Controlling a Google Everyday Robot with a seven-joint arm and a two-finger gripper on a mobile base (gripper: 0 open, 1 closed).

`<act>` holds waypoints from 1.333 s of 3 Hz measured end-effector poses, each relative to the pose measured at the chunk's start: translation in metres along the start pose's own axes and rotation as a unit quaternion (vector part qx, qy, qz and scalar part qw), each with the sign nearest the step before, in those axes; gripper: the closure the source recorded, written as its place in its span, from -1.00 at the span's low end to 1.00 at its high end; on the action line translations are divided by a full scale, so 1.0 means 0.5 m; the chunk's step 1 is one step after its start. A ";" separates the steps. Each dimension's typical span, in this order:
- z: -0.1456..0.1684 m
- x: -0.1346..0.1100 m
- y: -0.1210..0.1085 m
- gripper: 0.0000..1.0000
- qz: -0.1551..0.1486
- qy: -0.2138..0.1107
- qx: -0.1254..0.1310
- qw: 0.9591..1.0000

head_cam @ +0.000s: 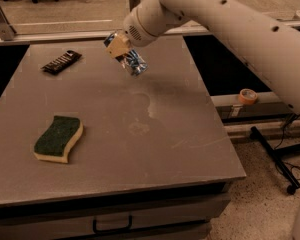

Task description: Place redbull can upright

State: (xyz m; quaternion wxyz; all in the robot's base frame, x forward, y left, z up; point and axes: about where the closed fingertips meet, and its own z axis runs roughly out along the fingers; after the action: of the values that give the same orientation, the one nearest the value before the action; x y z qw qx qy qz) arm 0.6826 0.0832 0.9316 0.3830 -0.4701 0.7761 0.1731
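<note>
While the arm (230,24) reaches in from the upper right, the claw (126,58) is noted over the far middle of the worktop (190,149), clamped on the can (136,65). The can is held tilted, not upright, with its length slanting down and to the right. Blue and silver are seen on its body. It appears to be well above the surface, not touching the worktop. Whether the can is open or sealed cannot be told, and nothing of its contents is shown.

A green-topped yellow sponge (57,139) is recorded lying flat near the left front of the worktop, well apart from the can. A flat black ribbed bar (61,62) is recorded at the far left, set at an angle, near the back edge. A pale smear (149,106) is seen on the surface between the can and the front edge.

Under the worktop a drawer (140,219) with a dark handle is observed closed; its contents are hidden. A roll of orange tape (247,95) is noted on a ledge to the right, off the worktop.
</note>
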 end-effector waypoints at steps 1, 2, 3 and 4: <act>-0.010 0.001 -0.007 1.00 0.004 -0.098 -0.020 0.995; -0.021 -0.005 -0.010 1.00 -0.015 -0.170 -0.040 0.985; -0.027 -0.001 -0.012 1.00 -0.030 -0.225 -0.060 0.972; -0.031 0.010 -0.009 1.00 -0.044 -0.267 -0.084 0.959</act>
State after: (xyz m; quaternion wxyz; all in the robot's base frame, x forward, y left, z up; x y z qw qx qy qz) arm 0.6784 0.0684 0.9384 0.5425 -0.4709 0.6070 0.3400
